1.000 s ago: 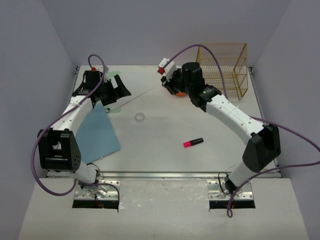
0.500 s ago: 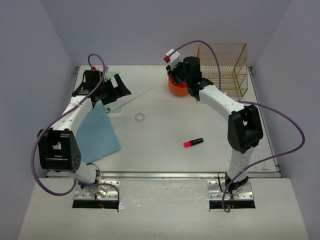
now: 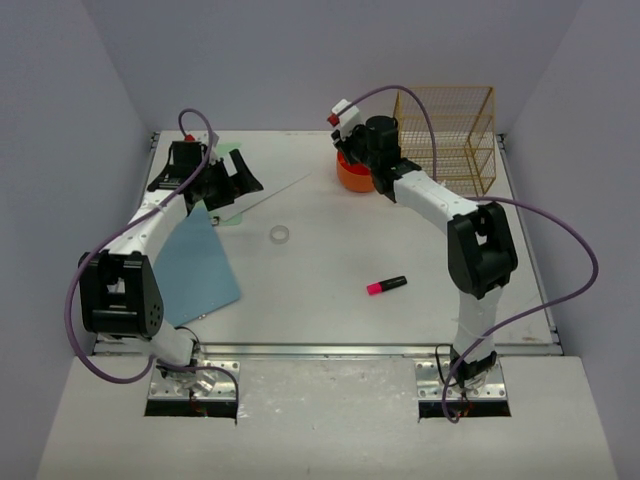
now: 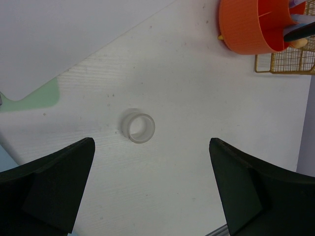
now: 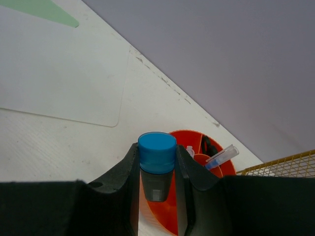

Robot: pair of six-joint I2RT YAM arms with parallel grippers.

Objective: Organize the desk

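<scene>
Spanning the view, the desk [image 3: 330, 290] carries an orange cup [image 3: 353, 176] at its far edge. The left gripper [image 4: 151, 167] is spread wide; the right gripper [image 5: 157, 162] has been swung above the cup, clamped on a blue-capped marker [image 5: 157, 152], ready for insertion.

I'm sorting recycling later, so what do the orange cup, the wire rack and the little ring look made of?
Cup: probably plastic, matte, its wall finely ribbed. Rack: thin wire grid, gold finish, likely coated metal. Ring: cloudy and translucent, the desk showing through; looks like a clear tape roll, but that's a guess.
</scene>
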